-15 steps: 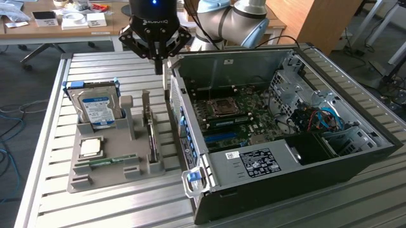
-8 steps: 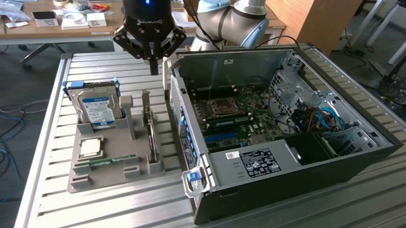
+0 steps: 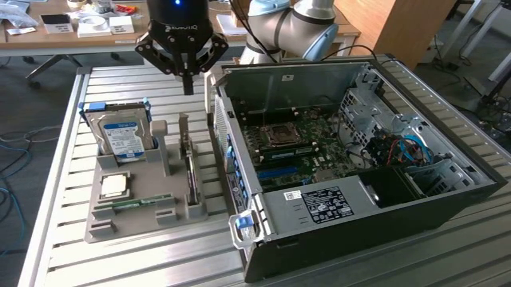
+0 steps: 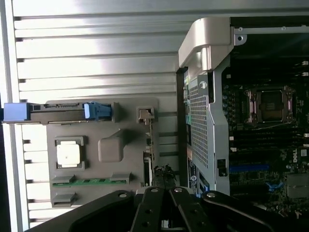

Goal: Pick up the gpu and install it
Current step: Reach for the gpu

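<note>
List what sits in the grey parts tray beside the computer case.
In the tray: upright hard drive, flat processor chip, green memory stick, gpu standing on edge. The lower edges of the drive and gpu are sunk in it, hidden.

we see a grey tray [image 3: 128, 230] on a table of metal slats [image 3: 160, 263]. on the tray a silver hard drive [image 3: 124, 134] stands at 12 o'clock, a square chip [image 3: 114, 185] lies at 9 o'clock, a green memory stick [image 3: 140, 202] at 6 o'clock. an open computer case [image 3: 383, 233] sits at the tray's 3 o'clock.
</note>
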Controlling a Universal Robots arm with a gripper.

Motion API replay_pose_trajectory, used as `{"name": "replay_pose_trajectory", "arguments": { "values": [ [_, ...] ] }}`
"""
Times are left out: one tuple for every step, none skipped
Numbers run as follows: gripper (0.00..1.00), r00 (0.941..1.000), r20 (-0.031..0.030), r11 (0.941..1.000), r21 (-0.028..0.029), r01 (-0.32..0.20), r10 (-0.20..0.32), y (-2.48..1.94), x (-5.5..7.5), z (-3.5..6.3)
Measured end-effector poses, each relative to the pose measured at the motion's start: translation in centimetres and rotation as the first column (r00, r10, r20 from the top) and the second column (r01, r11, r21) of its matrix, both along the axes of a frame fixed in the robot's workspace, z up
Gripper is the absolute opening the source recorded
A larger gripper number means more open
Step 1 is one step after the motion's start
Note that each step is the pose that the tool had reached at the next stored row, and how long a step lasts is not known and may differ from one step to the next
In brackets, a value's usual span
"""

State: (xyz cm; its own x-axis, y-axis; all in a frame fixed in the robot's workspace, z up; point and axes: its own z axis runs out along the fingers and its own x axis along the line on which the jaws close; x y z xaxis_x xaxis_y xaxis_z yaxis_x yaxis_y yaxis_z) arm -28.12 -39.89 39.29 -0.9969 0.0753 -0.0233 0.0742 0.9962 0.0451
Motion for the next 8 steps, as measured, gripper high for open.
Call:
{"name": "replay_pose_trajectory", "arguments": {
  "values": [
    [0.11, 1.0, -0.0001, 1.0, 0.0, 0.0, 0.0, 0.0, -0.07, 0.0],
    [0.11, 1.0, 0.0, 1.0, 0.0, 0.0, 0.0, 0.0, -0.1, 0.0],
    [0.11, 1.0, 0.0, 1.0, 0.0, 0.0, 0.0, 0.0, -0.1, 0.0],
    [0.11, 1.0, -0.0001, 1.0, 0.0, 0.0, 0.0, 0.0, -0.12, 0.0],
    [0.11, 1.0, -0.0001, 1.0, 0.0, 0.0, 0.0, 0.0, -0.12, 0.0],
    [0.11, 1.0, 0.0, 1.0, 0.0, 0.0, 0.0, 0.0, -0.12, 0.0],
    [0.11, 1.0, 0.0001, 1.0, 0.0001, 0.0, 0.0, 0.0, -0.13, 0.0],
    [0.11, 1.0, 0.0, 1.0, 0.0, 0.0, 0.0, 0.0, -0.16, 0.0]
  ]
}}
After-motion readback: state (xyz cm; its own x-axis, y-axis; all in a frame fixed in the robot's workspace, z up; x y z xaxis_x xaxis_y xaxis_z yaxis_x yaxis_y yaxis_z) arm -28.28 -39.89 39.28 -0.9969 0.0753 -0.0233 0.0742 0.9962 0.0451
